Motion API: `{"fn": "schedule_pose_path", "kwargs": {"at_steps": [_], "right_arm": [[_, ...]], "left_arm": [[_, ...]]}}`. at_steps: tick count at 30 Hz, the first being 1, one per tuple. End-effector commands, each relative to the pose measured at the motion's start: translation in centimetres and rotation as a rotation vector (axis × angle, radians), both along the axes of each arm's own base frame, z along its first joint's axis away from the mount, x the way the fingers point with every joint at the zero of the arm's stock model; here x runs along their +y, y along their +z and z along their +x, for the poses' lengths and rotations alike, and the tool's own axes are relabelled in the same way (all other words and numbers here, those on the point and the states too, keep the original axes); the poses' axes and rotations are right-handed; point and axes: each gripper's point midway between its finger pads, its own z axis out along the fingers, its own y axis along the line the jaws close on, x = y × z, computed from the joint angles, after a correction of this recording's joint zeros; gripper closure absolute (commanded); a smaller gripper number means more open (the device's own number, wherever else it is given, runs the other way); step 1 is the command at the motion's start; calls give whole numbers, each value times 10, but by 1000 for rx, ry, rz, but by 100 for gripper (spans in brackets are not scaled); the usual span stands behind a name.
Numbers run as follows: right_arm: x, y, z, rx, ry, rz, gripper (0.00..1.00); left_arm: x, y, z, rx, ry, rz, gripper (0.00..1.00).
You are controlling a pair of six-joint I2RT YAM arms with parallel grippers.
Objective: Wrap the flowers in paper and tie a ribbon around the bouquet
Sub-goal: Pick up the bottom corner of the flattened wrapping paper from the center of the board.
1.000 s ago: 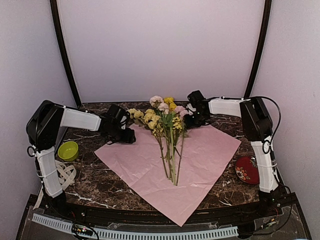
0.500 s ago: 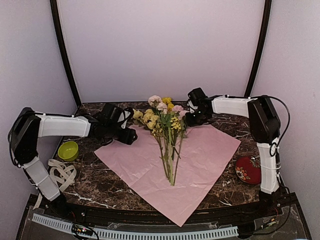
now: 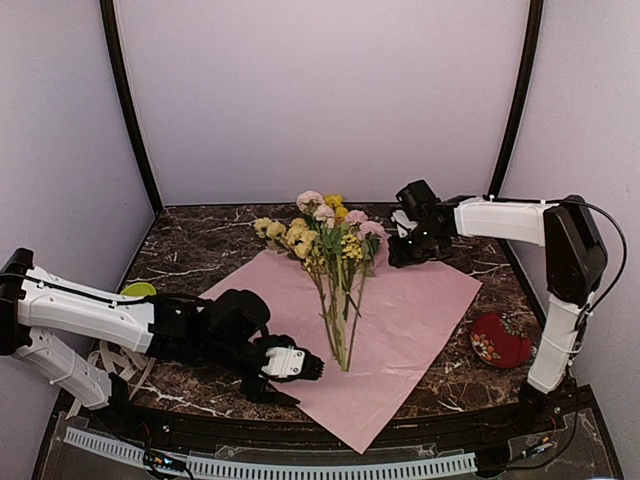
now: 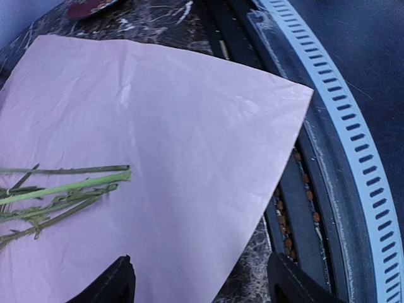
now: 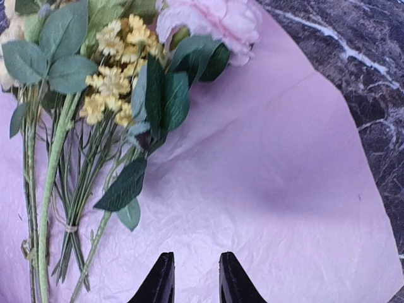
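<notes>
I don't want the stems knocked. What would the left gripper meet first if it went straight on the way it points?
Most likely the paper: its edge runs between the open fingers of the left gripper. The flowers end just to one side of that line, though depth is unclear.

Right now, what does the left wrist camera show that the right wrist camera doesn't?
Only the left wrist view: the cut ends of the stems, the near corner of the paper, the slotted rail beyond it, and the left pincer, spread wide. Only the right wrist view: the pink bloom, yellow blooms, green leaves, and the right pincer, its fingers narrowly apart. Both: green stems lying on the lilac paper, and the dark marble table.
</notes>
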Motion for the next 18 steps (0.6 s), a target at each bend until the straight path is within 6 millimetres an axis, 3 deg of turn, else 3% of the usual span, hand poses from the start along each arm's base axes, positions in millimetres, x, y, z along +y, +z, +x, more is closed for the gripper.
{"fn": "schedule_pose_path", "kwargs": {"at_steps": [1, 5, 9, 15, 18], "right_arm": [[26, 3, -30, 20, 89, 59, 74], [35, -12, -49, 48, 141, 9, 73], [41, -17, -61, 59, 172, 1, 73], [45, -23, -68, 75, 189, 18, 73], [46, -23, -69, 78, 195, 25, 73]], "left_arm": [[8, -25, -34, -76, -234, 137, 26], [10, -52, -45, -73, -306, 249, 26], [9, -57, -46, -85, -340, 256, 25], [3, -69, -32, -176, -317, 258, 26], [-2, -68, -9, -286, -222, 226, 28]]}}
